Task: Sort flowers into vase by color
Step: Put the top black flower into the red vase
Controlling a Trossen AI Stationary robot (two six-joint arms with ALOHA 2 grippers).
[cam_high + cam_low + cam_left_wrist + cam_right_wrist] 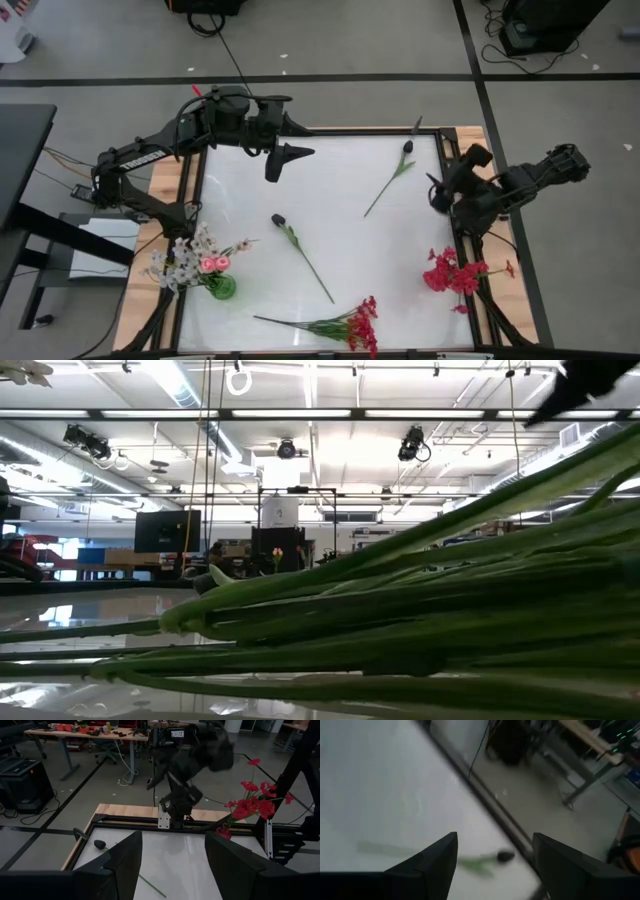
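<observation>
A green vase (221, 288) near the table's left near corner holds white and pink flowers (190, 262). A bunch of red flowers (455, 272) stands upright at the right edge (252, 800). Three stems lie flat on the white table: a dark-bud stem (300, 250) in the middle, another dark-bud stem (392, 180) toward the far right (485, 862), and a red spray (340, 325) at the near edge. My left gripper (285, 160) hovers open over the far left part (172, 865). My right gripper (438, 190) is open by the right edge (492, 865), to the right of the far-right stem.
A dark frame and wooden border (470, 135) run around the white tabletop. In the low view the red spray's green stems (420, 620) fill the foreground and hide most of the table. Bare white surface lies between the loose stems in the middle.
</observation>
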